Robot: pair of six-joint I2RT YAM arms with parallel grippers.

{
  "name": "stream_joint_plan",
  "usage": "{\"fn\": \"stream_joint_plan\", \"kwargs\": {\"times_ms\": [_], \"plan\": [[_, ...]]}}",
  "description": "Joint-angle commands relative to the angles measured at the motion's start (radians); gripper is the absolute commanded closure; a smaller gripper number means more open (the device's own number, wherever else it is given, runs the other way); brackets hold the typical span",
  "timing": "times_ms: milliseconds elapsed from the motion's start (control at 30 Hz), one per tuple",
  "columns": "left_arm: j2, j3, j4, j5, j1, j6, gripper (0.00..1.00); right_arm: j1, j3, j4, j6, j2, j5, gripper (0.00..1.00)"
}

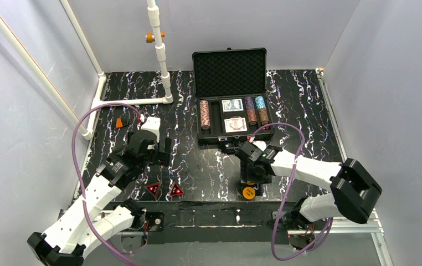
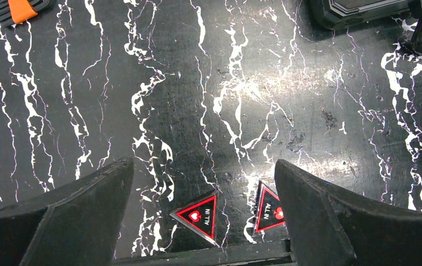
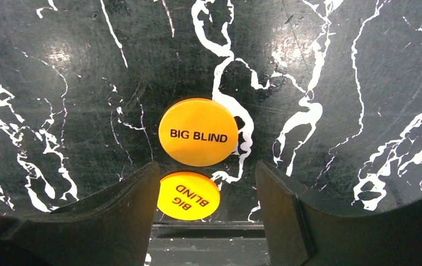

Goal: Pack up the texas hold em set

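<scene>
The black case [image 1: 214, 119] lies open at the back with its ribbed lid [image 1: 230, 72] upright. It holds chip stacks [image 1: 204, 114] and two card decks [image 1: 232, 105]. Two red-black "ALL IN" triangles [image 1: 153, 188] lie near the front edge and also show in the left wrist view [image 2: 200, 215]. My left gripper [image 2: 203, 166] is open and empty, well above them. Two orange "BIG BLIND" discs [image 3: 199, 132] lie flat on the table. My right gripper [image 3: 206, 169] is open, with the nearer disc [image 3: 189, 195] between its fingers. One disc [image 1: 248, 192] shows from the top.
A small orange block with a black part [image 1: 121, 122] lies at the left, also in the left wrist view [image 2: 23, 8]. A white pipe [image 1: 160, 52] stands at the back left. The table's front edge [image 3: 209, 227] is just below the discs. Walls enclose the table.
</scene>
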Motion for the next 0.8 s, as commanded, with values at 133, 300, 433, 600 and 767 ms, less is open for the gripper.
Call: {"fn": "stream_joint_plan", "kwargs": {"times_ms": [133,300,433,600,767], "plan": [[-0.006,-0.008,-0.004,-0.030,0.003,0.010,0.02,0.004,-0.016,0.059,-0.003,0.041,0.037,0.32],[0.005,-0.006,-0.004,-0.031,0.003,0.012,0.02,0.004,0.002,0.070,-0.024,0.093,0.030,0.34],[0.003,-0.006,-0.004,-0.035,0.003,0.012,0.02,0.004,0.013,0.077,-0.036,0.132,0.022,0.40],[-0.012,-0.008,-0.004,-0.042,0.003,0.012,0.02,0.004,0.026,0.065,-0.054,0.165,0.029,0.45],[-0.016,-0.007,-0.004,-0.042,0.003,0.012,0.02,0.005,0.032,0.056,-0.065,0.197,0.042,0.45]]}}
